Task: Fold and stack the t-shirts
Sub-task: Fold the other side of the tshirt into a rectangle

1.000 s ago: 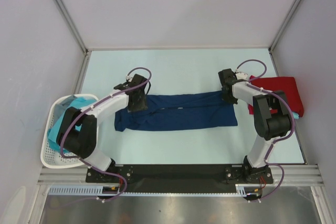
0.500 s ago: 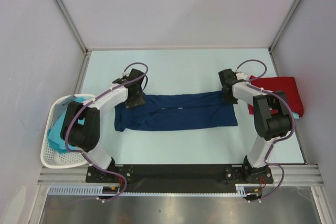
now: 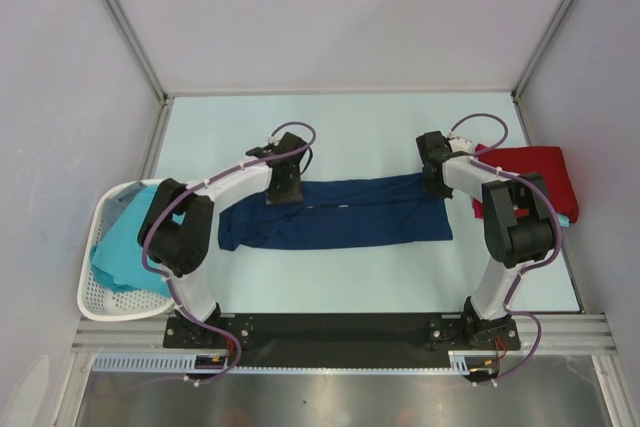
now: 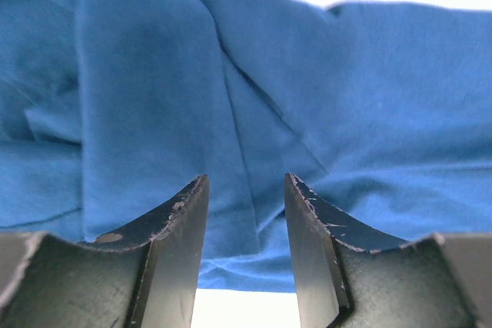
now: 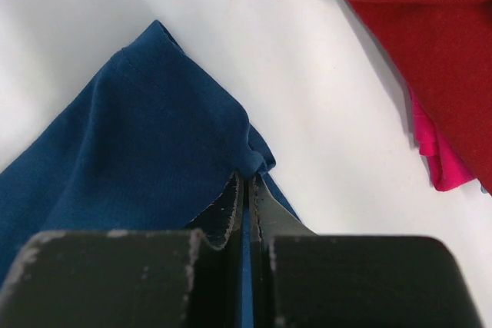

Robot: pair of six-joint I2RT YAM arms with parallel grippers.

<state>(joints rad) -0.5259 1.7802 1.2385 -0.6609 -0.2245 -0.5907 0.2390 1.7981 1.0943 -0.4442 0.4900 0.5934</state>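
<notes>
A navy blue t-shirt [image 3: 340, 215] lies as a long folded strip across the middle of the table. My left gripper [image 3: 284, 190] hovers over its far left part, jaws open, with creased navy cloth [image 4: 154, 97] beneath and between the fingers [image 4: 181, 217] but not pinched. My right gripper [image 3: 434, 182] is shut on the shirt's far right corner [image 5: 192, 128], a bunched edge caught at the fingertips [image 5: 248, 178]. A red t-shirt [image 3: 528, 177] lies folded at the right. Turquoise t-shirts [image 3: 125, 242] fill the basket.
A white perforated basket [image 3: 95, 297] stands at the table's left edge. The red t-shirt [image 5: 415, 44] lies close to the right of my right gripper, with a pink edge [image 5: 437, 160] under it. Grey walls and metal posts enclose the table.
My left gripper has moved to the right along the navy shirt's far edge, staying open. The right gripper and the shirt's right corner have not moved.
</notes>
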